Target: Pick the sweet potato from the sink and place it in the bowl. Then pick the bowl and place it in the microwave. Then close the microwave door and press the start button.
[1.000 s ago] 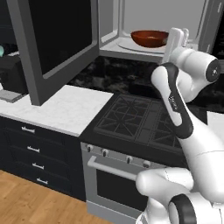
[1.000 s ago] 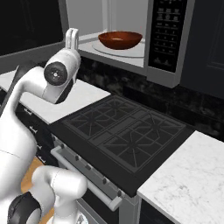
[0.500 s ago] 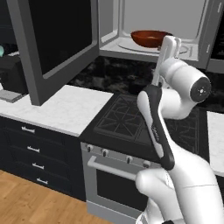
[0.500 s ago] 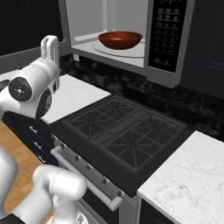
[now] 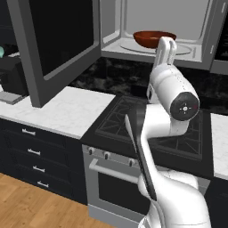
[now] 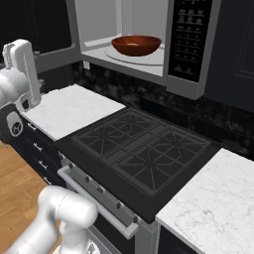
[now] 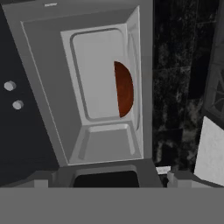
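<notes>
Bowl (image 6: 136, 45): sat on the round glass turntable (image 6: 158, 55) inside the microwave (image 5: 196, 26), near the cavity's middle in the left base view; glossy reddish-brown, upright.
Sweet potato: not distinguishable; contents of the bowl too small to tell.
Microwave: mounted above the stove (image 6: 144, 156), cavity light grey and lit, control panel (image 6: 188, 37) on its right side.
Microwave door (image 5: 58, 44): swung wide open to the left, hinged at the cavity's left edge, black glass facing out over the white counter (image 5: 67, 111).
Gripper (image 5: 165, 46): raised in front of the cavity opening, fingers pointing forward, spread wide, holding nothing; apart from the bowl, nearer than it in the left base view.
Gripper, right base view (image 6: 20, 62): seen at the far left, over the white counter, well clear of the cavity.
Hand view: rolled sideways; looked into the open cavity, bowl (image 7: 124, 89) seen edge-on against the right wall of the picture.
Stove: black cooktop with grates directly beneath the microwave, oven handle (image 6: 94, 201) along its near front.
</notes>
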{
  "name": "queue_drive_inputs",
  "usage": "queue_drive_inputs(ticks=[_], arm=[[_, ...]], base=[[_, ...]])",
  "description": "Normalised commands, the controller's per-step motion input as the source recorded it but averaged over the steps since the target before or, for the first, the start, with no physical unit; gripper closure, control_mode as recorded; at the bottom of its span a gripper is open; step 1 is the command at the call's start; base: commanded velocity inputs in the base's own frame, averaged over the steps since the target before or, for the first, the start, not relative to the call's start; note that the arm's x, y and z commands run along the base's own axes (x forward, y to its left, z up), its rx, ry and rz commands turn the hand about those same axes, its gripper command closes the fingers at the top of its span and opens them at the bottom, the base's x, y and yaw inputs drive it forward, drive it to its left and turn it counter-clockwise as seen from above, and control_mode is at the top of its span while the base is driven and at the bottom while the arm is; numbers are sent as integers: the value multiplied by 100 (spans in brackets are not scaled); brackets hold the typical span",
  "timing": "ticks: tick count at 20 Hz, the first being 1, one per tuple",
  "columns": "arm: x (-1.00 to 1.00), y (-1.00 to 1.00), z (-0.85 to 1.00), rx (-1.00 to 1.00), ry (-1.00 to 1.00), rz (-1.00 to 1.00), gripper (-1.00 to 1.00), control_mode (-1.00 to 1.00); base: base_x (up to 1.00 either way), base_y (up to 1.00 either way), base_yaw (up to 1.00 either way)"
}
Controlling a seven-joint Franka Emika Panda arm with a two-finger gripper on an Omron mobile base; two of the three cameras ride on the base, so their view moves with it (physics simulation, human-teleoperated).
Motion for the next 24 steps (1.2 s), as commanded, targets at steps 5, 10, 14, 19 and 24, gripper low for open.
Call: queue_drive_inputs(ticks=[5,10,14,19,24], arm=[[-73,30,6,0,0,-9,-100,-100],[-54,40,0,0,-1,-7,-100,-100],[-47,42,0,0,-8,-6,-100,-100],[-41,55,0,0,-6,-6,-100,-100],[-8,62,-13,0,0,-4,-100,-100]], base=[[0,0,0],[0,0,0],[0,0,0],[0,0,0],[0,0,0]])
